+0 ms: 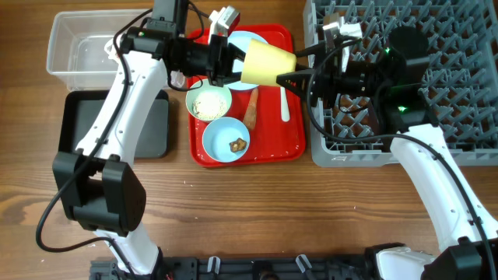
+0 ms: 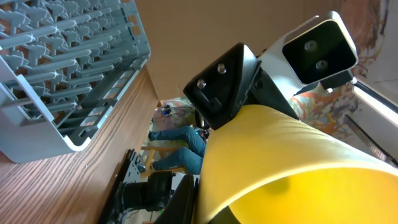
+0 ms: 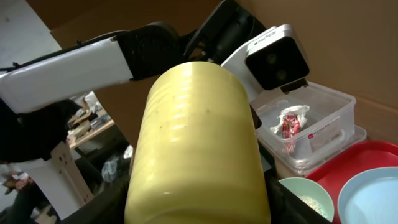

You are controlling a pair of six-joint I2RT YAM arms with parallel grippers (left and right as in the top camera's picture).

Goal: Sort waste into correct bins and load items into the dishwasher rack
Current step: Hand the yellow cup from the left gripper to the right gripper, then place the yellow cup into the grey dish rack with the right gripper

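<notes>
Two bowls (image 1: 191,105) (image 1: 216,131), one cup (image 1: 268,62), one spoon (image 1: 285,105), two bins (image 1: 70,56) (image 1: 152,117), probably one plate (image 1: 246,39)

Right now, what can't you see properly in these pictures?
Overhead: the light-blue plate is mostly under the yellow cup.
Both wrist views: the cup blocks the fingers of the left gripper and right gripper, so I can't see how the right one grips it.
Overhead: the left arm covers part of the black tray.
Overhead: the dishwasher rack is cut off by the right edge.
</notes>
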